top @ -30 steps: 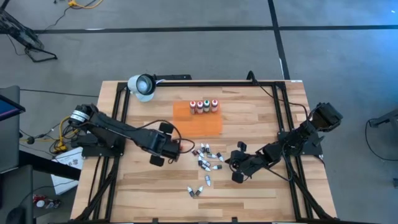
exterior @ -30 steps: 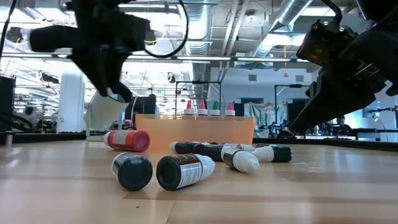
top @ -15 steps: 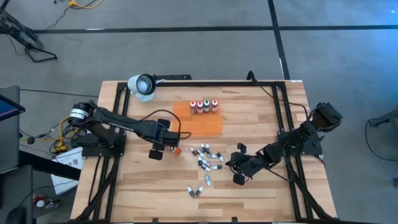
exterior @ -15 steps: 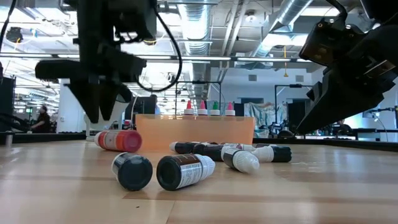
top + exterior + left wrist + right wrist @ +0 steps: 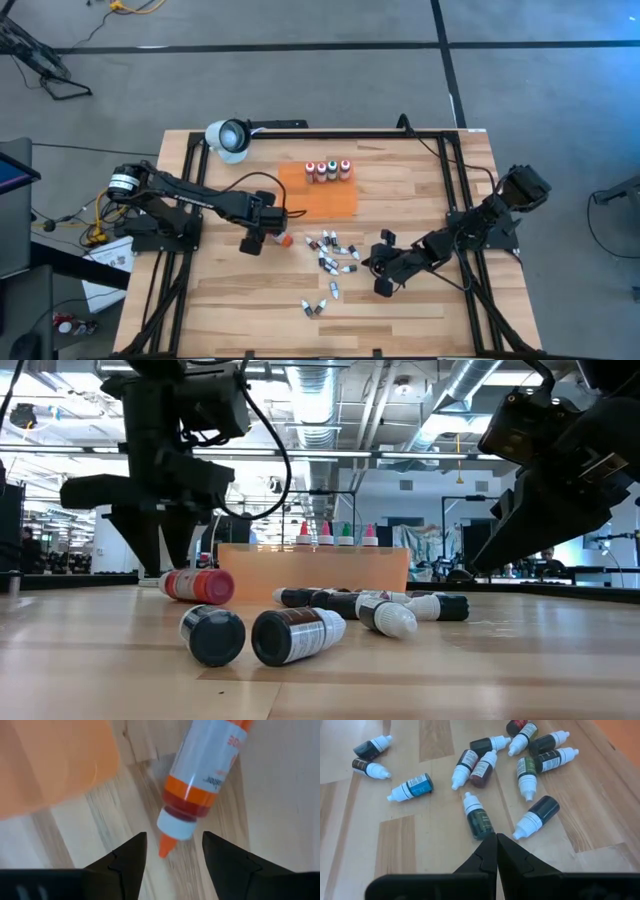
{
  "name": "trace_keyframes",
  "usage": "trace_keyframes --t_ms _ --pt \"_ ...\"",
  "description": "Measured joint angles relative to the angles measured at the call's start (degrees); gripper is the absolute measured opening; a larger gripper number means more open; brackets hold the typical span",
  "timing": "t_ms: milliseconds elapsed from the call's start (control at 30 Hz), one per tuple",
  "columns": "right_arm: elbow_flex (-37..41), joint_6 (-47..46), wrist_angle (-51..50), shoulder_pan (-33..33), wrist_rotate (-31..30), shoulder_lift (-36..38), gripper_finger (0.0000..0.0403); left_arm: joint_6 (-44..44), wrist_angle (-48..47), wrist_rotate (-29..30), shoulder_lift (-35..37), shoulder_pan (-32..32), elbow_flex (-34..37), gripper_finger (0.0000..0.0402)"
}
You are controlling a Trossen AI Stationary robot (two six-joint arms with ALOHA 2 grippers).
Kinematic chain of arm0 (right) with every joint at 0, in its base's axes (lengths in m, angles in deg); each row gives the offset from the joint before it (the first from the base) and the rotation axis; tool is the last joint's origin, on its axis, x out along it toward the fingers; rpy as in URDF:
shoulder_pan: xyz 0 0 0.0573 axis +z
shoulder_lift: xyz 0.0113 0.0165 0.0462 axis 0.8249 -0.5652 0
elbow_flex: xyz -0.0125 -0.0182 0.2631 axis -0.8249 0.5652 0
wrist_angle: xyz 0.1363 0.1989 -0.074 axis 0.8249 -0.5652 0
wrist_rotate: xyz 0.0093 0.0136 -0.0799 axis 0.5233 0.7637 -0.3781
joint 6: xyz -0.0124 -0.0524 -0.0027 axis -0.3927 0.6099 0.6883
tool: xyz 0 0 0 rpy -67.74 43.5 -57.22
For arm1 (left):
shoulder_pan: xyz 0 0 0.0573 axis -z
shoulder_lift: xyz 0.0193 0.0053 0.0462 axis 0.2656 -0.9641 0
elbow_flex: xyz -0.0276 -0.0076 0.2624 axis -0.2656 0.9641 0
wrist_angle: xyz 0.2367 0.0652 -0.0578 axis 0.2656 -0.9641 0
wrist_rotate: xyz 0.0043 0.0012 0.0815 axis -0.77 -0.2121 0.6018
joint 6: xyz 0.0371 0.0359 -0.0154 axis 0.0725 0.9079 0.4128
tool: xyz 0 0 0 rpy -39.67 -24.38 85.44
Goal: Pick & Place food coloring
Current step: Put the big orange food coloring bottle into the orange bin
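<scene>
An orange food coloring bottle [image 5: 207, 767] lies on its side on the wood, just off the near left corner of the flat orange tray [image 5: 330, 200]; it also shows as the orange bottle [image 5: 284, 241] and the orange bottle [image 5: 197, 586]. My left gripper [image 5: 172, 857] hangs over it, open and pointing down, one finger on either side of the bottle's orange tip [image 5: 164, 851] without touching it. Four capped bottles [image 5: 328, 170] stand along the tray's far edge. Many small vials [image 5: 485, 767] lie scattered ahead of my right gripper [image 5: 496, 851], which is shut and hovers low near the table's right side.
A white round lamp-like thing [image 5: 229, 138] with a dark bar sits at the far left corner. Three more vials [image 5: 317, 305] lie toward the near edge. A dark frame [image 5: 455, 190] runs along the table's sides. Bare wood stretches across the near left part of the table.
My left gripper has drawn back toward the table's left, tipped from a slant until it points straight down, and come lower. The orange bottle, hidden under it in the high view a second ago, now lies in plain sight beside it. My right arm has kept still.
</scene>
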Motion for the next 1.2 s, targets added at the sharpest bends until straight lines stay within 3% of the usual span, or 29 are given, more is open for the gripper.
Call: trace_keyframes --t_ms 633,833,1200 --pt "0.00 -0.01 0.47 0.00 -0.39 0.00 0.0001 1.50 8.11 -1.36 -0.13 0.00 4.02 0.0193" --pt "0.00 -0.02 0.68 0.00 -0.44 0.00 0.0001 1.31 9.88 -5.32 -0.13 0.04 4.02 0.0193" --pt "0.02 -0.01 0.66 0.00 -0.52 0.00 0.0001 0.57 10.22 -7.27 -0.13 0.01 4.02 0.0193"
